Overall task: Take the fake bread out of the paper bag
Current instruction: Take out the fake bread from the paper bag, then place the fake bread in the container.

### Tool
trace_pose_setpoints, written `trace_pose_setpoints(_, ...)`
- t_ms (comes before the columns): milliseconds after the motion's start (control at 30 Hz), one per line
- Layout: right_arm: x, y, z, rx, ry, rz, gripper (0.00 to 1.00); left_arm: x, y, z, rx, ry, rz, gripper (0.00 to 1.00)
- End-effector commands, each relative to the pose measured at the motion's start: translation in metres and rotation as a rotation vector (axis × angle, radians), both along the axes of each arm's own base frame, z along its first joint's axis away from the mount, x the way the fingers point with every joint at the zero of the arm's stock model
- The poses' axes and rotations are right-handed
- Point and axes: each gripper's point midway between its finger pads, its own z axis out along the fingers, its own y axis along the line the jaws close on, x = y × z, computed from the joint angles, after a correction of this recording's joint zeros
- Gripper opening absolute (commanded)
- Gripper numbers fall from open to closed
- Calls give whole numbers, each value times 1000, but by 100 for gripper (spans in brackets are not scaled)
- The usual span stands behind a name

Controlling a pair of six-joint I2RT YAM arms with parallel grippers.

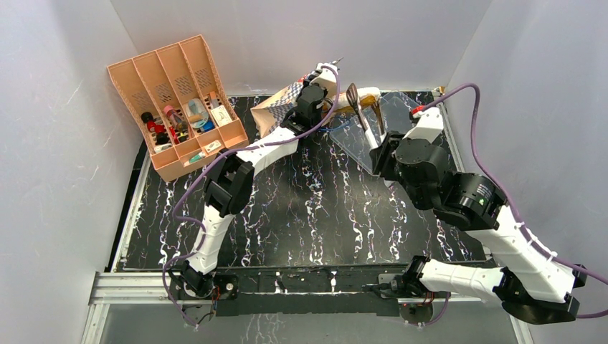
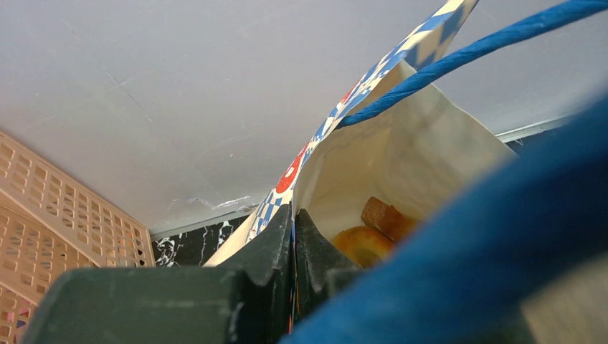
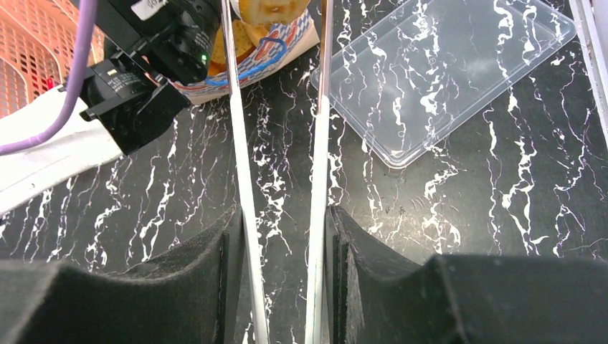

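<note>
The paper bag (image 1: pixel 281 106) lies at the back of the table with its mouth facing right. My left gripper (image 1: pixel 312 97) is shut on the bag's checkered rim (image 2: pixel 308 154) and holds the mouth open. The left wrist view shows my left gripper (image 2: pixel 294 215), with a golden ring bagel (image 2: pixel 361 245) and a brown toast slice (image 2: pixel 384 216) inside the bag. My right gripper (image 1: pixel 378 147) is shut on the handles of metal tongs (image 3: pixel 240 143). The tong tips sit either side of a long golden-and-white bread (image 3: pixel 274 8) at the bag's mouth (image 3: pixel 267 54). In its own wrist view, my right gripper (image 3: pixel 283 240) hides the tongs' handle end.
A clear plastic tray (image 1: pixel 401 115) lies right of the bag under the tongs, and also shows in the right wrist view (image 3: pixel 444 72). An orange slotted organiser (image 1: pixel 176 100) with small items stands at the back left. White walls close in the table at the left, back and right.
</note>
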Motion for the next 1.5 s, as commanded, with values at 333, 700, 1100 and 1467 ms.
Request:
trace_pose_setpoints(333,4,-22,66,131,-168,-98,0,-5,17,20,-29,-22,30,0)
trace_pose_setpoints(700,12,-25,46,82,-157,-163,0,-17,30,35,-55,-59,35,0)
trace_pose_setpoints(1100,35,-10,-12,-61,-81,-232,0,-54,54,64,-146,-103,6,0)
trace_pose_setpoints(1467,92,-19,-63,-137,21,-266,0,-87,53,88,-241,-111,-100,0)
